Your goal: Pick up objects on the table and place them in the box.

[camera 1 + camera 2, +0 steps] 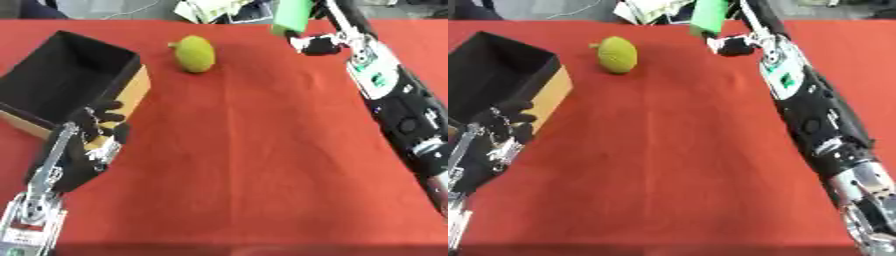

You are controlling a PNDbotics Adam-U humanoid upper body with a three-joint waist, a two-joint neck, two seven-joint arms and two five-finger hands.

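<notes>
A black-lined box [131, 92] with tan outer walls stands at the table's left, open side up. A yellow-green bumpy fruit [194, 53] lies on the red cloth to the right of the box, towards the far edge. My right hand [317, 44] is at the far edge, right of centre, curled round the lower end of an upright green object [291, 15] that it holds above the cloth. My left hand [98, 131] rests by the box's near right corner, fingers up and relaxed, holding nothing.
The red cloth [245, 150] covers the whole table. My right forearm [394, 100] stretches along the right side. Papers and other clutter [219, 10] lie beyond the far edge.
</notes>
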